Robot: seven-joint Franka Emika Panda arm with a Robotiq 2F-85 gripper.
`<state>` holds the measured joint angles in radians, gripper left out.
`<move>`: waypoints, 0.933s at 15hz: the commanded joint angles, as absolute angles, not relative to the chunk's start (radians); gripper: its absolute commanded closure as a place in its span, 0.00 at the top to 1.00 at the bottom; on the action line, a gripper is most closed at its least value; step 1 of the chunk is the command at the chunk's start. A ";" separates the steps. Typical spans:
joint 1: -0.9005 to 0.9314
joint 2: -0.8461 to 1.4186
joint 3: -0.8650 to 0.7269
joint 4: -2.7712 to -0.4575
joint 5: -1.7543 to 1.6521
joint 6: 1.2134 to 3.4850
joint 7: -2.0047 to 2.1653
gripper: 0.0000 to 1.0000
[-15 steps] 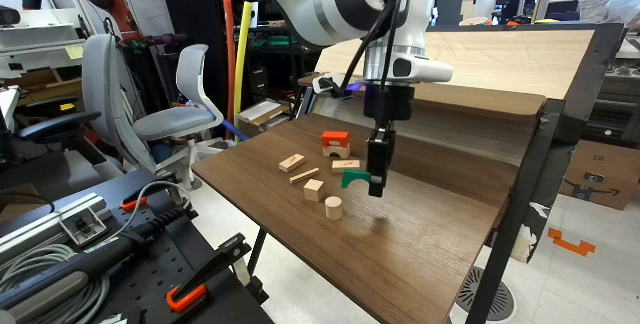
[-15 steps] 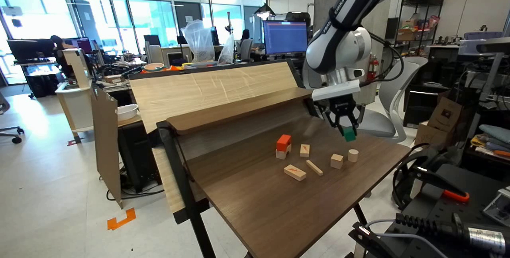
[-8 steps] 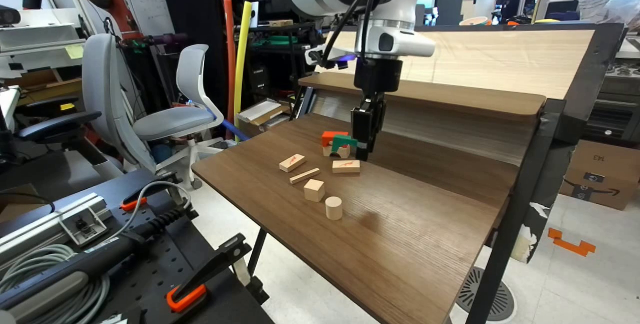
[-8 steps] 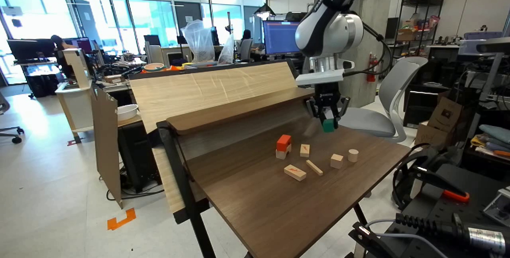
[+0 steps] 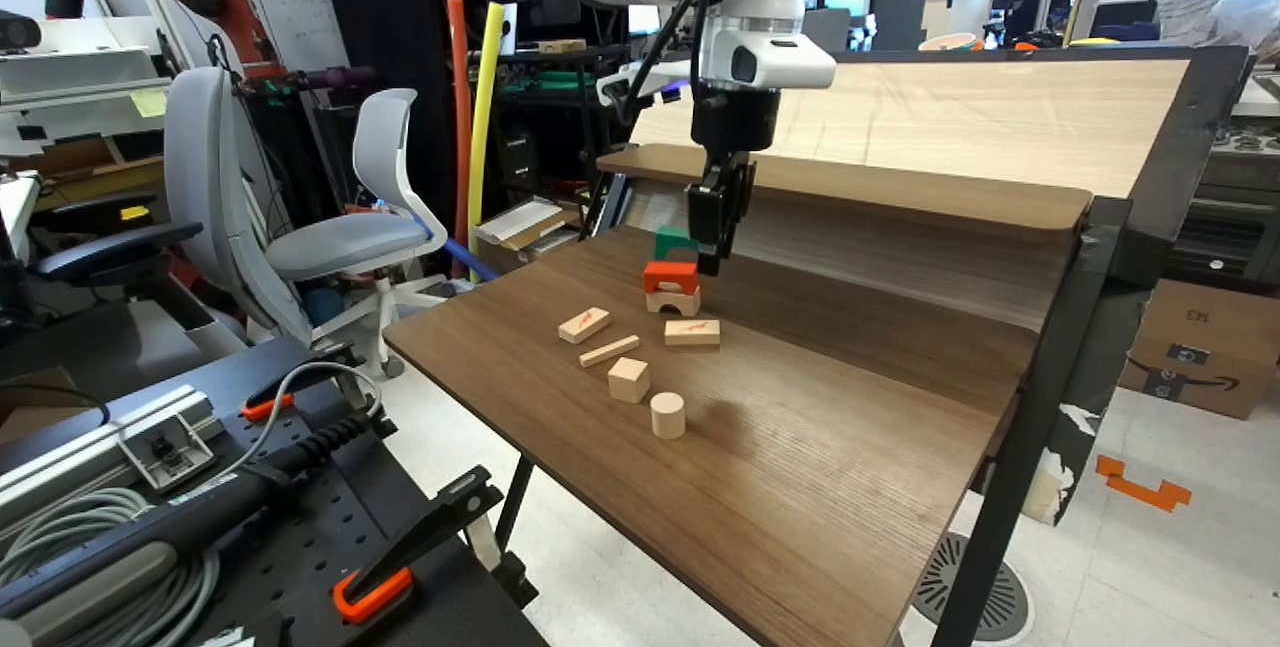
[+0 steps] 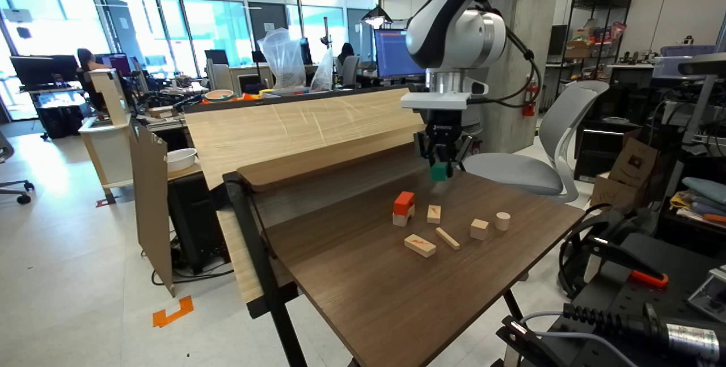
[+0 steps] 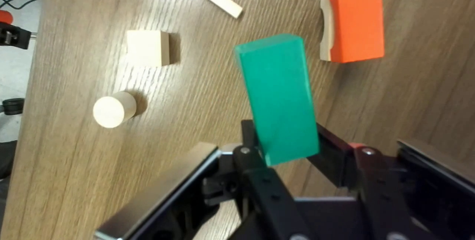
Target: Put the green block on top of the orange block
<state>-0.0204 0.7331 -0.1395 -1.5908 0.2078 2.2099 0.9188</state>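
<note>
The green block [image 5: 675, 243] is a bright green arch piece. My gripper [image 7: 282, 140] is shut on one end of the green block [image 7: 276, 95], and the rest of it sticks out from the fingers. In an exterior view the gripper [image 6: 441, 171] holds the green block [image 6: 439, 172] in the air above the table. The orange block [image 5: 670, 276] lies on top of a tan arch block [image 5: 672, 303]. The orange block [image 7: 359, 17] is at the upper right in the wrist view, apart from the green block. It also shows in an exterior view [image 6: 404, 203].
On the brown table [image 5: 800, 487] stand a tan cube [image 5: 628, 380] and a tan cylinder [image 5: 668, 416]. Two flat tan blocks, one [image 5: 692, 332] close to the stack, and a thin tan strip [image 5: 609, 351] lie there too. A raised shelf [image 5: 900, 195] runs along one side.
The gripper has carried the green block away from beside the cylinder, toward the side of the stack, and somewhat higher. The green block has turned a little. The blocks on the table have not moved.
</note>
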 commanded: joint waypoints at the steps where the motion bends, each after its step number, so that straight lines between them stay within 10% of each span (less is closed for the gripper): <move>1: -0.027 0.715 -0.111 -1.605 0.242 2.256 0.913 0.13; 14: 0.020 0.781 -0.103 -1.564 0.239 2.343 1.044 0.13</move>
